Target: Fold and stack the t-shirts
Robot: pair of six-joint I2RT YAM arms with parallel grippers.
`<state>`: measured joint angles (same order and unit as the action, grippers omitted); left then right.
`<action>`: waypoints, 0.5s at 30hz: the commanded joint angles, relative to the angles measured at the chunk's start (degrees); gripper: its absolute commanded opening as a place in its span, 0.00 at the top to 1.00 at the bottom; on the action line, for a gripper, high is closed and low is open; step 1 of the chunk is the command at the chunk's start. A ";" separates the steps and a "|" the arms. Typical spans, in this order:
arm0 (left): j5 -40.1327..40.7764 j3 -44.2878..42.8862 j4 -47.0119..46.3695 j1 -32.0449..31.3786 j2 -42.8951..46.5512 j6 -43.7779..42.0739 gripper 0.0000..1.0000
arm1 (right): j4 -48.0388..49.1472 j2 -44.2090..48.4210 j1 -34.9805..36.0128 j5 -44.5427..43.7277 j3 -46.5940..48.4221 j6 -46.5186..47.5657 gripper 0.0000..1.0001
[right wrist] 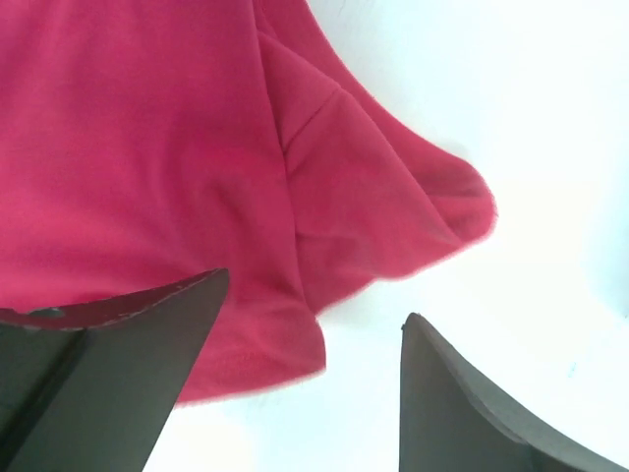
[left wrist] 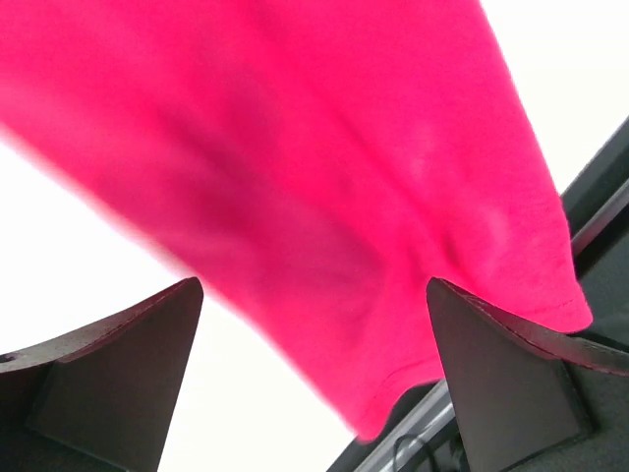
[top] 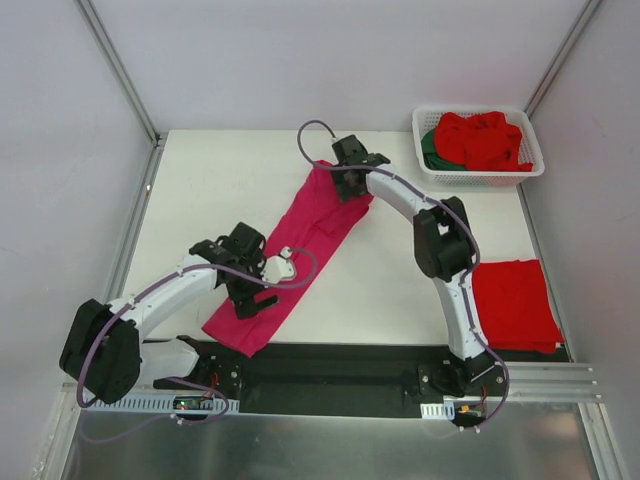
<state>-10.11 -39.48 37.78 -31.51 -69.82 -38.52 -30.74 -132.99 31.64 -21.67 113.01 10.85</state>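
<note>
While the white surface (top: 400,290) is carrying everything, the pink shirt (top: 318,222) is lying across its middle as a long, narrow strip. The strip is running diagonally from the near left up toward the far right. Its near end is reaching the dark rail (top: 330,360) along the near edge, and in the left wrist view the hem is hanging just over that rail. Its far end is showing a sleeve with a rounded, slightly lifted fold.

The left arm (top: 170,290) is stretching in from the near left corner over the strip's near half. The right arm (top: 440,240) is bending up and over to the strip's far end.

A folded red shirt (top: 513,303) is lying flat at the right edge, just beside the right arm's lower link and well apart from the pink shirt. The basket (top: 478,179) is sitting in the far right corner. It is holding a crumpled red shirt (top: 480,140), with a green shirt (top: 432,150) peeking out at its left side.

The left jaws are standing spread wide above the near end of the pink shirt, pinching nothing. The right jaws are also standing spread, over the sleeve end. One finger is overlapping the cloth in the wrist view, and nothing is being gripped between them.
</note>
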 commanded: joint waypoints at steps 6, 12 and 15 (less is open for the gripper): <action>-5.00 -17.03 7.48 7.95 1.18 -3.75 0.01 | -5.02 15.92 1.23 8.65 -1.92 -3.73 0.22; -5.99 -9.93 0.57 7.25 -6.10 -5.59 0.01 | -8.81 9.86 4.21 17.54 0.54 -4.00 0.22; -3.78 -7.28 -3.05 6.72 -9.89 -6.30 0.01 | -10.99 4.61 4.66 19.91 3.96 -3.91 0.22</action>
<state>-14.59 -50.54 38.15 -24.08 -75.96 -42.68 -36.29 -121.71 34.89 -7.29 113.14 7.66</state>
